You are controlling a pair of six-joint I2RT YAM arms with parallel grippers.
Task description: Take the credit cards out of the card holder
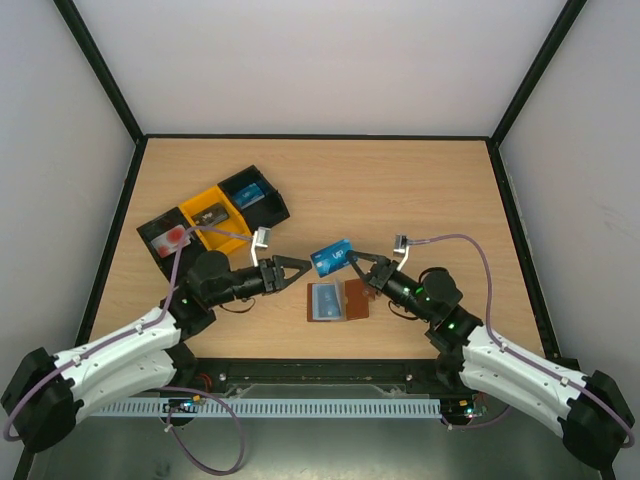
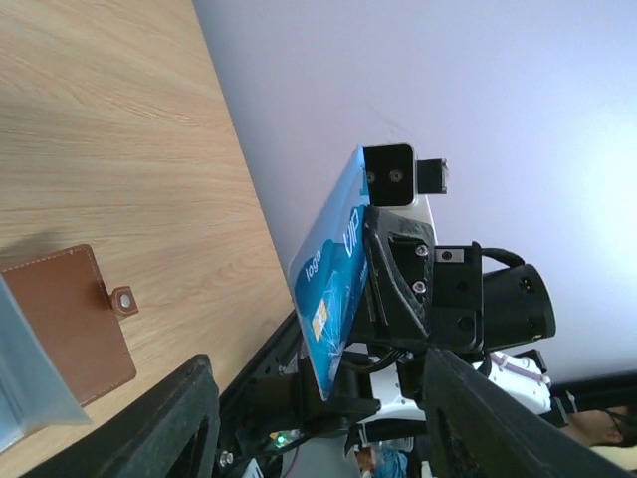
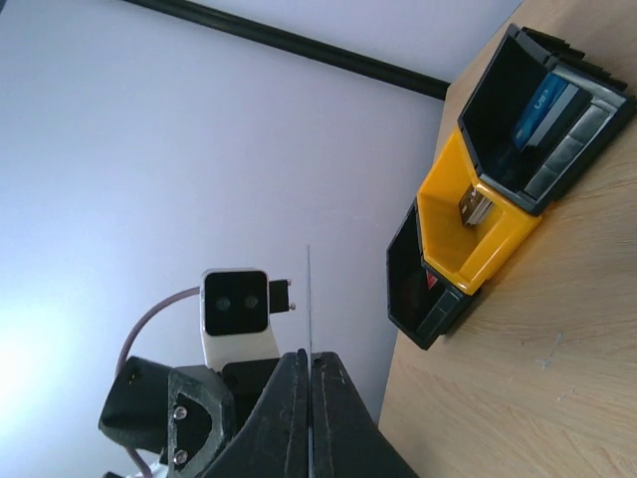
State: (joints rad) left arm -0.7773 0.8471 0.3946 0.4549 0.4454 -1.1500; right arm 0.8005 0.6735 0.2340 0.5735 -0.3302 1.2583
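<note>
Right tool (image 3: 309, 370) pinches blue card (image 3: 309, 299) (edge-on own view, face-on left wrist).

Trays on the worktop (image 1: 420, 190)
One black tray (image 1: 275, 207) touches the yellow tray's (image 1: 193, 207) far end, a second black tray (image 1: 150, 225) its near end.

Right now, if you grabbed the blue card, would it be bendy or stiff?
Probably stiff: the blue card sticks out flat from the right gripper without drooping. Likely light, since it looks very thin edge-on. Its smooth face may be slippery.
</note>
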